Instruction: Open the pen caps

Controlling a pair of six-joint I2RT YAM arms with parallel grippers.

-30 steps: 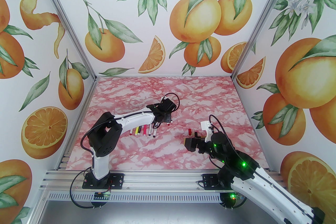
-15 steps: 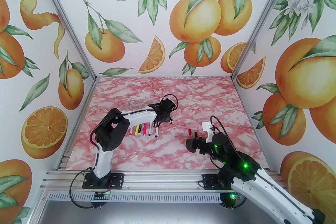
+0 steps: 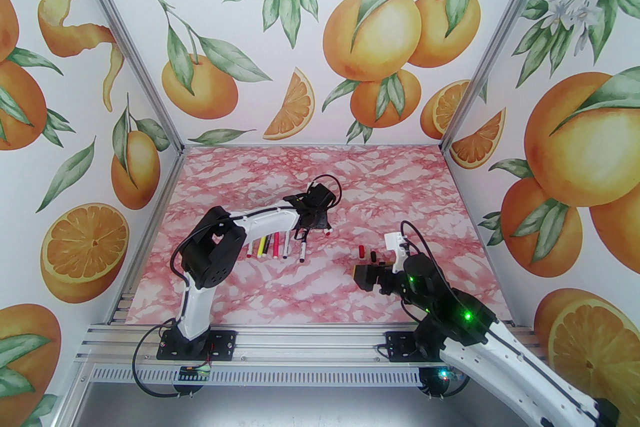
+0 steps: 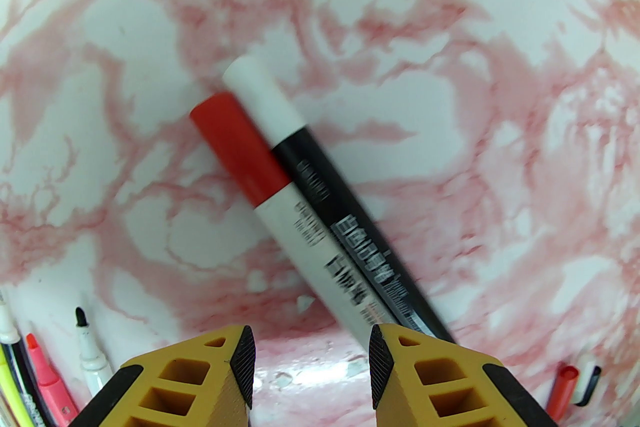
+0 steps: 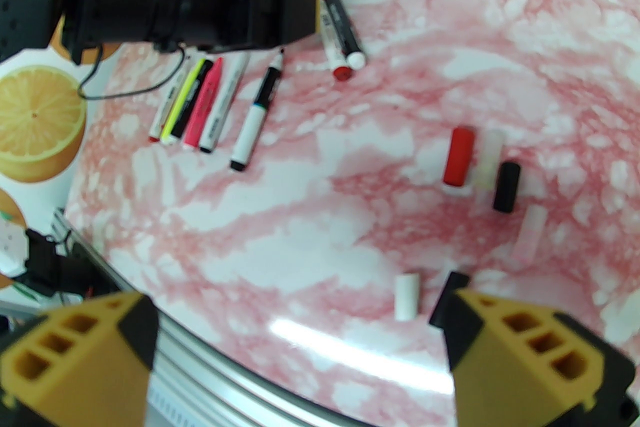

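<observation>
- On the table (image 3: 310, 295), the right gripper (image 5: 300, 315) hangs wide open and empty on the right side, over the loose caps (image 5: 458, 157).
- The left gripper (image 4: 311, 337) sits low over two capped pens (image 4: 320, 245) lying side by side mid-table. Its jaws stand partway apart, and I can't tell whether they pinch the barrels.
- A row of uncapped pens (image 5: 202, 104) lies just to its left.
- The red cap (image 4: 240, 149) and white cap (image 4: 262, 97) are still on that pair.
- It looks like the last pair. Next, one claw must hold a barrel firm while the other pulls its cap straight off.
</observation>
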